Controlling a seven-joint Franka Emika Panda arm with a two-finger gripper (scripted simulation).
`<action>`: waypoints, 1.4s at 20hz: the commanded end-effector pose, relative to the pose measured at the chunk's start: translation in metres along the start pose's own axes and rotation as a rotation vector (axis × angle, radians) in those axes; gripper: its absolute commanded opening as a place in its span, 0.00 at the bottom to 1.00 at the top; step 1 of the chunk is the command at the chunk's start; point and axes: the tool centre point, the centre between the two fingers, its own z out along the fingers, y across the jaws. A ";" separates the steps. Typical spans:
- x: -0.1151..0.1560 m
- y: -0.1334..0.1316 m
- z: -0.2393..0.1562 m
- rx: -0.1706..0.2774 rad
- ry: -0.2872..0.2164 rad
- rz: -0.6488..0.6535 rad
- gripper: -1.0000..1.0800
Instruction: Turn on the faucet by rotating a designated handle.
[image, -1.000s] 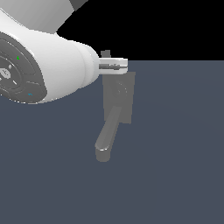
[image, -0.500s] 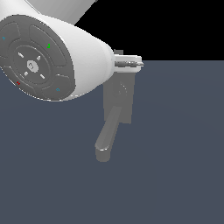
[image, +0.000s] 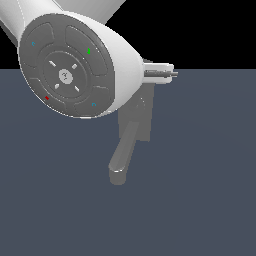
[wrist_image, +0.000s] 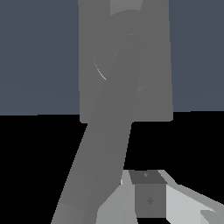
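The matte grey faucet stands on the floor, with its flat back plate (image: 145, 117) and its thick rounded spout (image: 122, 155) reaching toward the camera. In the wrist view the back plate (wrist_image: 153, 65), the round hub (wrist_image: 109, 52) and the spout (wrist_image: 105, 144) fill the frame. The thin handle does not show clearly; a paler strip at the wrist view's edge beyond the hub may be it. My gripper (image: 167, 73) sits just above the back plate's top edge, apart from the spout. One grey fingertip (wrist_image: 148, 197) shows beside the spout. I cannot tell how the jaws stand.
A large white arm link with a grey round cap (image: 67, 65) covers the exterior view's upper left and partly hides the faucet's hub. The dark blue-grey floor (image: 200, 190) spreads around the faucet.
The arm link has swung closer to the camera and now looks much bigger. The gripper has moved toward the exterior view's right along the plate's top. The faucet has not moved.
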 end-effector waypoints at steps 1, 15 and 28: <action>0.000 -0.015 0.003 0.011 -0.005 0.002 0.00; -0.002 -0.071 0.007 0.021 -0.037 0.007 0.00; 0.028 -0.093 0.004 0.029 -0.036 0.022 0.00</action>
